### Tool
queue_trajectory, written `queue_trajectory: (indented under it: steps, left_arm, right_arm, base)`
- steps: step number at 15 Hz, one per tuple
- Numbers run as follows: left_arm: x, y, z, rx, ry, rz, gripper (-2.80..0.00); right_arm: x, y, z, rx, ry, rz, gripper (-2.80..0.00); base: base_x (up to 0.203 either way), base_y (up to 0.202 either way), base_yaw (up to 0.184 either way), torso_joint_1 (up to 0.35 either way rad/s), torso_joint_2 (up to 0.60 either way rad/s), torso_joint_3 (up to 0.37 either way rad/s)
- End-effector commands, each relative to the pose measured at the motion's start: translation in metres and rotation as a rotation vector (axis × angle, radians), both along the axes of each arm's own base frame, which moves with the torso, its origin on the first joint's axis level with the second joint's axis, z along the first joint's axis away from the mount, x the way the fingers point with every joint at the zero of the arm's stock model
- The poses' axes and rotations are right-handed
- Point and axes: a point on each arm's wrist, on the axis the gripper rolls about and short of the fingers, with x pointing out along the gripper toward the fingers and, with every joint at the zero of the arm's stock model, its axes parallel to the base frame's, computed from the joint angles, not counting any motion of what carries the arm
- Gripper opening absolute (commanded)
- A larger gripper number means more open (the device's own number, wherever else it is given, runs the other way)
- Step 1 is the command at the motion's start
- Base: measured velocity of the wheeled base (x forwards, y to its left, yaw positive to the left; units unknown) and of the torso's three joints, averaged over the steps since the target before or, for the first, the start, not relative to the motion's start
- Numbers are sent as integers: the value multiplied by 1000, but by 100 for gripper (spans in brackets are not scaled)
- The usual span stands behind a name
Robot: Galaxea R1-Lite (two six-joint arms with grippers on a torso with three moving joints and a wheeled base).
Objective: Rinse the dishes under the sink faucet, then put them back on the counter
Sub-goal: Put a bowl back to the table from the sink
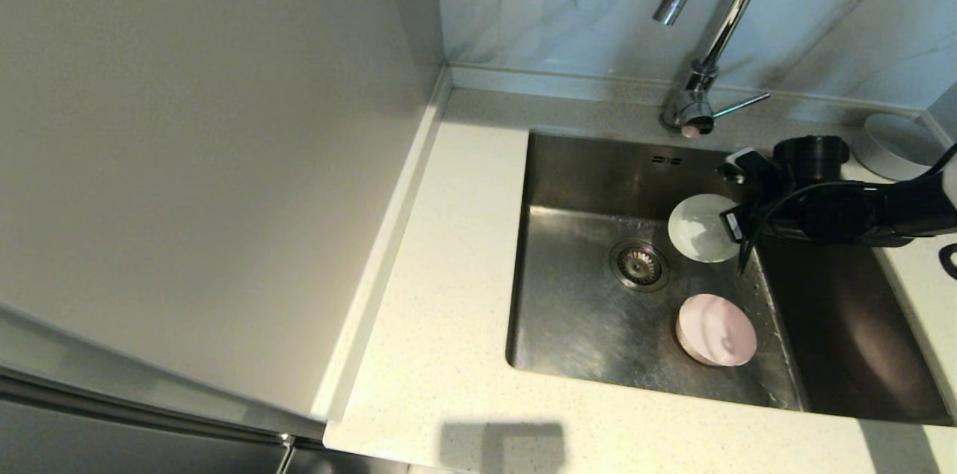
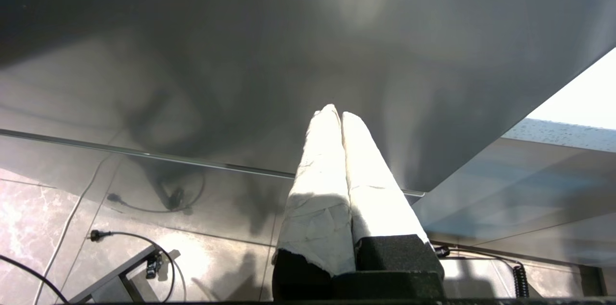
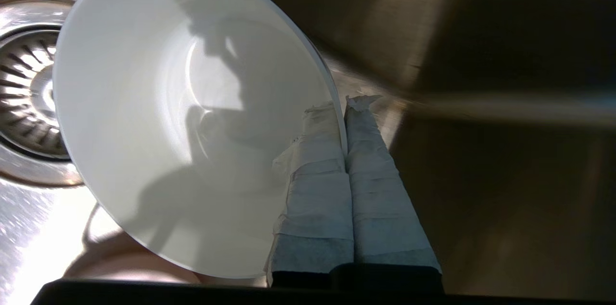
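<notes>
The left pincer is parked far off to the left, down by a grey cupboard front, and does not show in the head view. Its two wrapped fingers are pressed together with nothing between them.

Next comes the tabletop, then the sink. The drain sits in the middle of the sink floor. Behind the sink stands the faucet, with its spout end high over the back of the sink.

The white bowl is held above the sink floor, just right of the drain. It is roughly upright, with its open side facing up. The right pincer is clenched on the bowl's right rim, one finger inside and one outside. So the bowl lies to the left of the pincer.

The pink bowl lies on the sink floor, nearer the front. A third bowl rests on the tabletop at the far right.

I think the right arm is nearer and should lift the bowl back toward the spout.
</notes>
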Motion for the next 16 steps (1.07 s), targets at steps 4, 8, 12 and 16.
queue_trajectory:
  steps: [4, 8, 12, 16]
  left_arm:
    - [0, 0, 0, -1, -3, 1, -280]
    - [0, 0, 0, -1, -3, 1, -280]
    - [0, 0, 0, -1, -3, 1, -280]
    - [0, 0, 0, -1, -3, 0, -280]
  right_arm:
    - [-70, -37, 78, -107, -109, -77, -280]
    - [-126, -75, 122, -175, -163, -202, -280]
    - [-136, -106, 129, -228, -158, -283, -280]
    - [-134, -119, 121, -226, -124, -312, -280]
  base:
    - [0, 0, 0, 0, 0, 0]
    - [0, 0, 0, 0, 0, 0]
    - [0, 0, 0, 0, 0, 0]
    - [0, 0, 0, 0, 0, 0]
